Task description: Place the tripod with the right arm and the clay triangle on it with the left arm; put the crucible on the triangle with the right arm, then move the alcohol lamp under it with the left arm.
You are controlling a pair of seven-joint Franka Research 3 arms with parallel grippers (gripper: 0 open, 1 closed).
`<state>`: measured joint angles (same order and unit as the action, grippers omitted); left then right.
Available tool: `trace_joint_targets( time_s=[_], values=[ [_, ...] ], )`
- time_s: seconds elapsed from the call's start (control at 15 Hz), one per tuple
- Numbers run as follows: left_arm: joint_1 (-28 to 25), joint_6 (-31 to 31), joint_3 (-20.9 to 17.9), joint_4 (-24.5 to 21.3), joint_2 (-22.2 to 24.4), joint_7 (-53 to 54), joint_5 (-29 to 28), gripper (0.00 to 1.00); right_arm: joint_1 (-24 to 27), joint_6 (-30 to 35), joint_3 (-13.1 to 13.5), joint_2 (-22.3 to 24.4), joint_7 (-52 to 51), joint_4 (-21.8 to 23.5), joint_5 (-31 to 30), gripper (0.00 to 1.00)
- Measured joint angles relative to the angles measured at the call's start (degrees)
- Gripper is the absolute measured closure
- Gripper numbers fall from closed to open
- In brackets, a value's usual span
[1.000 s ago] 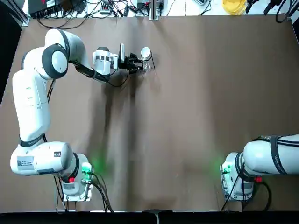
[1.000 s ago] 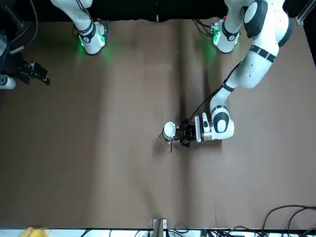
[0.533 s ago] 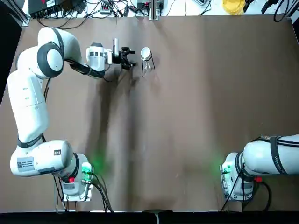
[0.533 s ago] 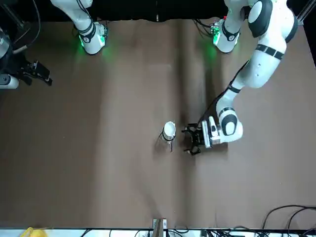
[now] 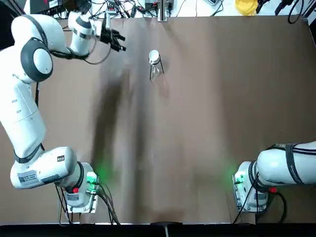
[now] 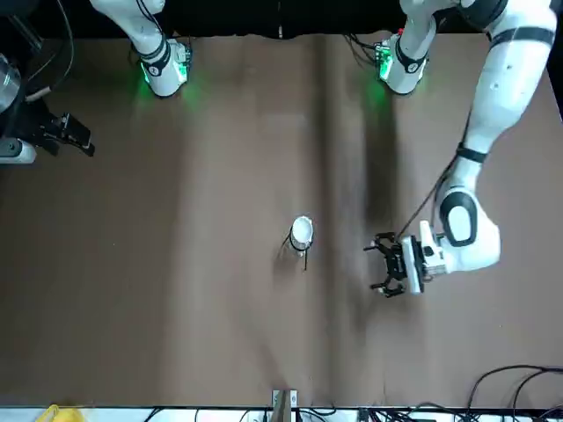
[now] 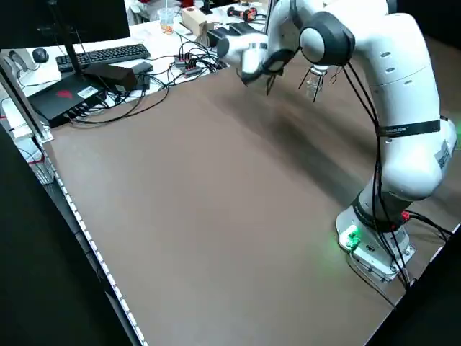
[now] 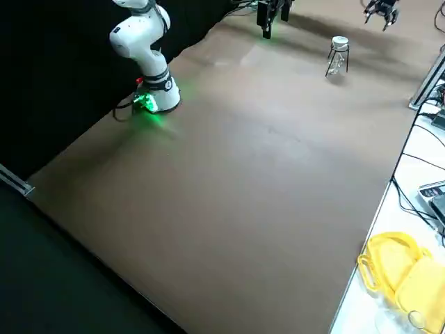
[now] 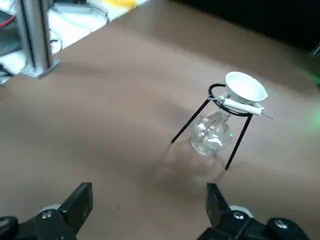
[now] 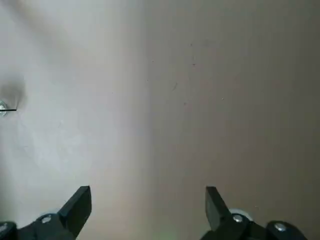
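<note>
The black wire tripod [image 9: 235, 135] stands near the far edge of the table, about mid-width. The clay triangle [image 9: 241, 104] lies on its ring and the white crucible [image 9: 245, 87] sits on the triangle. Between the legs stands the clear glass alcohol lamp [image 9: 212, 135], also visible from above [image 5: 156, 72] below the crucible [image 5: 154, 56]. My left gripper [image 5: 121, 42] hovers open and empty to the left of the tripod, well apart from it [image 6: 381, 264]. My right gripper [image 6: 77, 135] is open and empty, held high off to the robot's right side.
A metal post [image 5: 162, 12] rises at the table's far edge behind the tripod, among cables. A yellow object [image 5: 247, 6] lies beyond the far right corner. Both arm bases sit at the near edge, with bare brown table [image 5: 207, 123] between them and the tripod.
The left gripper has drawn back from the lamp under the tripod and swung away toward the far left corner. Tripod, triangle, crucible and lamp have stayed put.
</note>
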<state>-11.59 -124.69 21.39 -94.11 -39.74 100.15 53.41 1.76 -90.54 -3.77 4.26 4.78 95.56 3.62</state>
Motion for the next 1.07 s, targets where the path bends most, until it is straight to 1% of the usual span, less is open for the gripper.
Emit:
trace_joint_targets(
  time_s=[0.13, 0.27, 0.47, 0.6, 0.8, 0.87, 1.07],
  values=[
    [-0.4, 1.21, 0.11, 2.36, 2.37, -9.08, -8.32, 0.0, 0.0, 0.0, 0.0, 0.0, 0.0, 0.0, 0.0, 0.0],
    [-0.39, 2.31, 0.12, 3.9, 4.87, -17.42, -14.18, 0.0, -0.01, 0.0, 0.0, 0.0, 0.01, 0.0, 0.0, 0.0],
    [-0.43, 5.33, 0.02, 4.44, 9.75, -31.78, -23.07, 0.0, -0.04, 0.0, -0.03, 0.0, 0.0, -0.01, 0.02, 0.0],
    [-0.8, 7.92, -0.06, 4.55, 13.46, -43.57, -30.49, 0.0, -0.04, -0.02, -0.02, 0.0, 0.01, -0.02, 0.02, 0.0],
    [-1.37, 14.02, -0.12, 4.65, 18.95, -59.68, -40.0, 0.0, 0.0, -0.11, 0.01, 0.0, 0.01, -0.02, 0.02, 0.0],
    [-1.59, 18.96, -0.19, 4.72, 22.42, -67.33, -44.69, 0.0, -0.06, -0.52, -0.02, -0.01, 0.0, -0.02, 0.02, 0.0],
    [-2.23, 25.08, -0.31, 4.73, 27.07, -79.09, -50.18, 0.0, -0.53, -1.15, -0.06, -0.08, -0.02, 0.03, -0.08, 0.0]
  ],
)
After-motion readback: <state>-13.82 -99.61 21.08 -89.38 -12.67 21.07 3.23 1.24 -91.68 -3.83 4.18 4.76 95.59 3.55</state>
